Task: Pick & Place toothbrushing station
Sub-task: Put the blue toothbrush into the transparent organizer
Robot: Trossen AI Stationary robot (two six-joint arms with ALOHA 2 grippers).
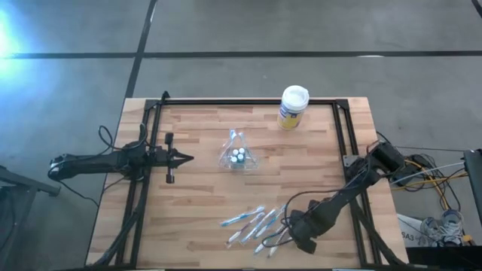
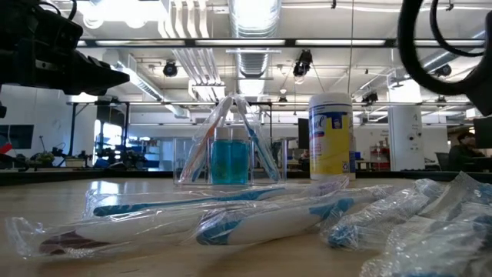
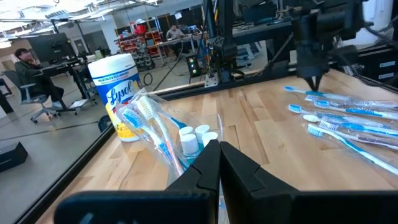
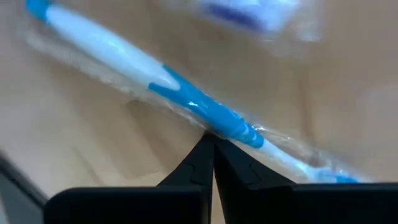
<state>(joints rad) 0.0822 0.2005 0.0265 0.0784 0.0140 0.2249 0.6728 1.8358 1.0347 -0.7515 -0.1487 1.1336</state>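
Wrapped toothbrushes (image 2: 231, 219) fill the foreground at table height, lying in a loose fan at the near edge, and that is where I have my right gripper (image 1: 290, 224), down at the right end of the fan. Its fingers are pressed together with their tips touching the blue-and-white handle of one wrapped toothbrush (image 4: 205, 112); I judge it is pinching the wrapper or resting on it, and I cannot say the brush is truly held. That brush's long axis runs slantwise across the fingertips, not along them. From there the clear holder (image 1: 238, 154) stands well apart, up toward the middle of the table, already carrying a few brushes leaning in it and the white-capped tubes (image 3: 194, 138). My left gripper (image 1: 188, 158) is far nearer to it, hovering just beside it on its left, fingers shut and empty, pointing straight at it. White canister (image 1: 292, 107) stands beyond, near the far edge. So the carry runs from the right arm's corner up and leftward to the holder.
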